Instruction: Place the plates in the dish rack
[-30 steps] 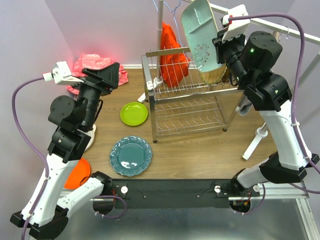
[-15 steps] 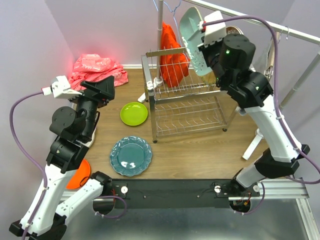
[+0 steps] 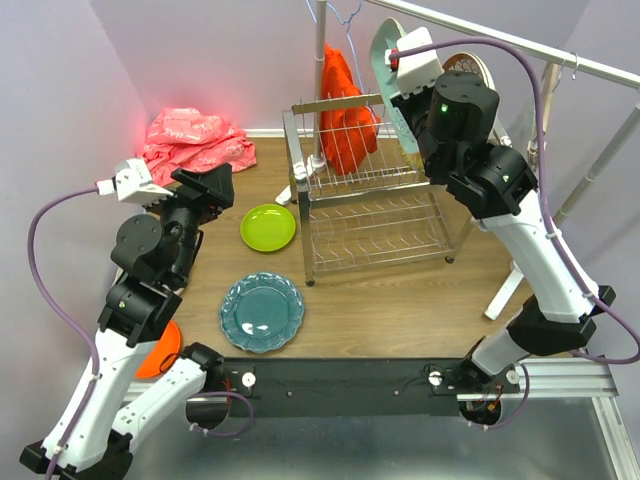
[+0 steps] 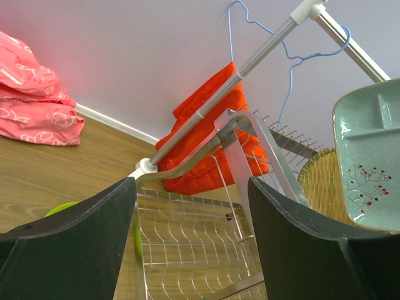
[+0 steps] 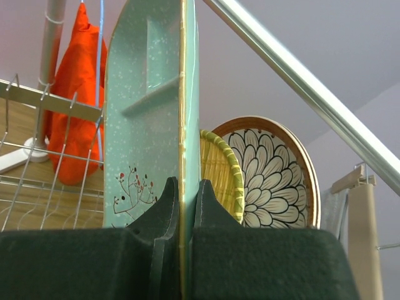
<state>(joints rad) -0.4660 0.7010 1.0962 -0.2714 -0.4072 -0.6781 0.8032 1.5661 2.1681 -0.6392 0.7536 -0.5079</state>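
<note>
We list: dish rack [image 3: 370,210], centre of the overhead view, thin chrome wire, bright and shiny; mint tray [image 5: 147,125], smooth and speckled with a low sheen; woven plate [image 5: 220,175], yellow basketwork, rough and ribbed; petal plate [image 5: 275,181], smooth painted face; teal plate [image 3: 262,311] and lime plate [image 3: 268,227], lower left, smooth with a slight sheen; table [image 3: 400,300], matt wood grain; orange cloth [image 3: 345,110], soft matt fabric; pink cloth [image 3: 190,140], upper left, crumpled.
</note>
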